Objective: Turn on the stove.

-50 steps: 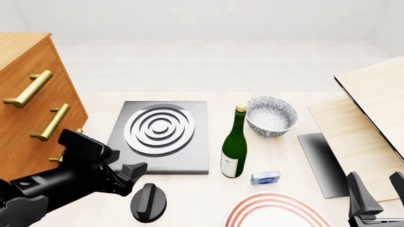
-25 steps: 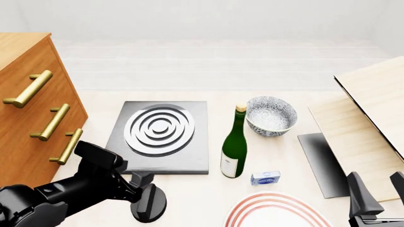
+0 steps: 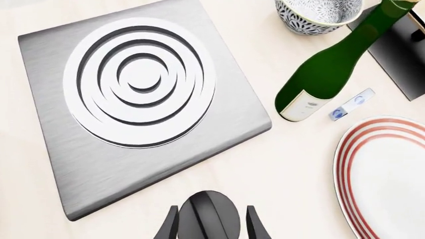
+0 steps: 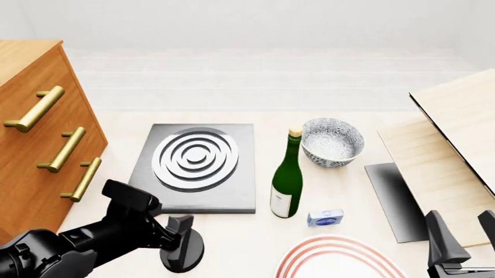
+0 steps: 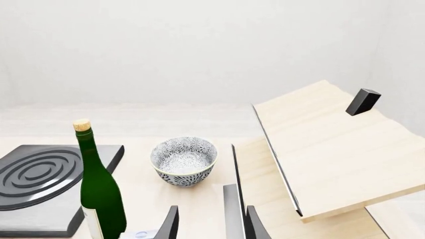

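Observation:
The stove [image 4: 232,194] is a flat dark-grey slab with a round burner [image 4: 195,155] of silver-white rings, on the table left of centre. Its separate round black knob [image 4: 192,250] sits on the table just in front of the slab. My left gripper [image 4: 179,236] is down at the knob. In the left wrist view the gripper [image 3: 211,228] is open, with one finger on each side of the knob [image 3: 207,211] and a small gap on one side. The slab [image 3: 86,179] lies just beyond it. My right gripper [image 4: 462,240] is open and empty at the front right.
A green wine bottle [image 4: 287,179] stands right of the stove, with a patterned bowl [image 4: 332,142] behind it. A small blue box [image 4: 325,218] and a red-ringed white plate [image 4: 337,258] lie in front. A wooden drawer cabinet [image 4: 39,133] stands left, tilted wooden boards [image 4: 456,133] right.
My left gripper has come down and to the right, from above and left of the knob to straddling it. The right arm has not moved.

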`<action>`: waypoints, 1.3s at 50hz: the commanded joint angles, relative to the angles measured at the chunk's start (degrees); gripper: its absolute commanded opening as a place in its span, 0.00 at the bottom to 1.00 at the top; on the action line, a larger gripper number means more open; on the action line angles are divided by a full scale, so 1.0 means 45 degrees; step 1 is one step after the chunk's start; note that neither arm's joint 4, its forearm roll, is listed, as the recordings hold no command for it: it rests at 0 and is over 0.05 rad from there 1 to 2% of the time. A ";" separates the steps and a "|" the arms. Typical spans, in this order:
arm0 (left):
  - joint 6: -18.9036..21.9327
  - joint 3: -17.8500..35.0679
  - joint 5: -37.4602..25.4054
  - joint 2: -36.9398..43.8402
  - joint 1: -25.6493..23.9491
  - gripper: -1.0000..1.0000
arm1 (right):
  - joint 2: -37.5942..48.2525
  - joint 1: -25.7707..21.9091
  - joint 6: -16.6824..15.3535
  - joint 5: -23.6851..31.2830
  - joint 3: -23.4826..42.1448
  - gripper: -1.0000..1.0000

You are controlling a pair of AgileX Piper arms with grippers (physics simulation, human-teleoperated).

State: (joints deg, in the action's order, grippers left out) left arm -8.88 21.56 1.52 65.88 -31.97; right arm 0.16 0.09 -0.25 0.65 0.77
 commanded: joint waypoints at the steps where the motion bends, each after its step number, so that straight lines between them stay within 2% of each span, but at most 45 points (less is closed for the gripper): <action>1: -0.0236 -0.0221 0.0701 0.0669 -0.0023 1.00 | -0.0001 0.0001 -0.0001 0.0002 0.0001 1.00; 31: -0.0729 -0.1076 0.2746 0.2476 -0.0452 1.00 | 0.0000 0.0000 0.0001 0.0003 0.0001 1.00; 56: -0.0760 -0.0960 0.3458 0.3504 -0.0041 1.00 | -0.0001 0.0000 -0.0003 0.0001 0.0001 1.00; 65: -0.0893 -0.1167 0.4188 0.4182 0.0000 1.00 | -0.0001 0.0002 0.0001 0.0001 0.0001 1.00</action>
State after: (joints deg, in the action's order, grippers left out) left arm -12.60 16.82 17.80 82.11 -32.36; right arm 0.15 0.09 -0.25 0.66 0.78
